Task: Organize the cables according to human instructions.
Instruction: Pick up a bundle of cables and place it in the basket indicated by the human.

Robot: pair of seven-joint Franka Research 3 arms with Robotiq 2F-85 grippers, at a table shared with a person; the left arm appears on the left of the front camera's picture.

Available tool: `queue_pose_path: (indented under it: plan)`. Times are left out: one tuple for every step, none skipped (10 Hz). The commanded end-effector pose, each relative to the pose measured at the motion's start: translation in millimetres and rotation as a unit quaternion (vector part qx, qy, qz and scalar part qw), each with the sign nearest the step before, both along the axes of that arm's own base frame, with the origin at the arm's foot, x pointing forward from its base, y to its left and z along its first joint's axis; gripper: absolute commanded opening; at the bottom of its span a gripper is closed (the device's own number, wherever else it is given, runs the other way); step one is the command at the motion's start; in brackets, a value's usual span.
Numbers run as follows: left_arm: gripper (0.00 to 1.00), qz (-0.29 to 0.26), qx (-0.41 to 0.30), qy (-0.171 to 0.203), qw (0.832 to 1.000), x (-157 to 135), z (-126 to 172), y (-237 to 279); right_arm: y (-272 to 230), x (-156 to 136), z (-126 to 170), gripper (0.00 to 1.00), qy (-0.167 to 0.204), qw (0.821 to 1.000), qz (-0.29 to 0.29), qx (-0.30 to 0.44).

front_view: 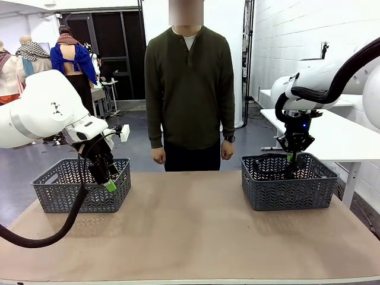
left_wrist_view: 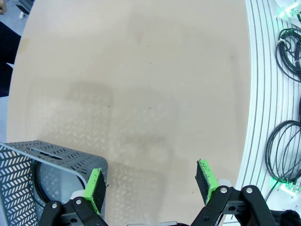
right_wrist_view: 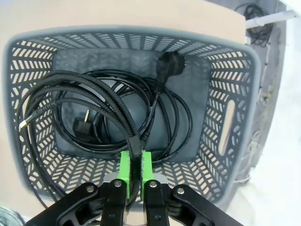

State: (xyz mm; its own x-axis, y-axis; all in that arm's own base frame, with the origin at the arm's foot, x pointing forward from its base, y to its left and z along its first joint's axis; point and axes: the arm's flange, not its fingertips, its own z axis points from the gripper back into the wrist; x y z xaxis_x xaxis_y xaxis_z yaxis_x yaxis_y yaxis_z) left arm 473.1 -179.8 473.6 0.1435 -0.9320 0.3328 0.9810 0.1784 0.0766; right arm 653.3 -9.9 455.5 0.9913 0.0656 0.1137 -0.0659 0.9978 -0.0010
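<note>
One braided black cable [right_wrist_view: 101,101] is pinched by the right gripper [right_wrist_view: 135,165] over the grey plastic basket [right_wrist_view: 235,113]; snagging on loops below is risked. Left gripper [left_wrist_view: 153,181] is held open.

Front camera faces across the table [front_view: 190,231]; the right wrist camera looks closely down into the right basket [right_wrist_view: 230,122], seen by both.

The bench [front_view: 196,231] had a matt, smooth tan top. Both baskets [front_view: 83,187] [front_view: 290,184] looked like grey perforated plastic. One cable [right_wrist_view: 99,101] wore a woven, braided sheath; another cable [right_wrist_view: 174,117] looked smooth and rubbery. The right tool's [right_wrist_view: 135,165] pads were matt green.
</note>
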Motion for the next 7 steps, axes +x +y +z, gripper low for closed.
queue_pose_path:
  plan:
    - [1.00, 0.001, 0.001, -0.001, 1.000, -0.9, 0.2, 0.6, -0.9, 0.3, -3.7, 0.00, -0.013, 1.000, 0.000, -0.003]
    - [1.00, 0.001, 0.001, -0.001, 1.000, -0.9, 0.2, 0.6, 0.2, 1.8, -4.8, 0.00, -0.011, 1.000, 0.001, -0.006]
    - [1.00, 0.001, 0.001, -0.001, 1.000, -0.9, 0.2, 0.6, 0.6, 3.2, -8.0, 0.14, -0.005, 1.000, 0.001, -0.013]
    - [1.00, 0.001, 0.001, -0.001, 1.000, -0.9, 0.2, 0.6, 0.5, 4.7, -10.3, 0.34, -0.005, 1.000, 0.001, -0.016]
    - [1.00, 0.001, 0.001, -0.001, 1.000, -0.9, 0.2, 0.6, 0.9, 8.9, -11.8, 0.53, -0.003, 1.000, -0.004, -0.018]
    - [1.00, 0.001, 0.001, -0.001, 1.000, -0.9, 0.2, 0.6, 1.9, 10.6, -9.8, 0.73, -0.002, 1.000, -0.011, -0.018]
    - [1.00, 0.001, 0.001, -0.001, 1.000, -0.9, 0.2, 0.6, 2.7, 12.1, -4.5, 0.93, 0.000, 1.000, -0.021, -0.007]
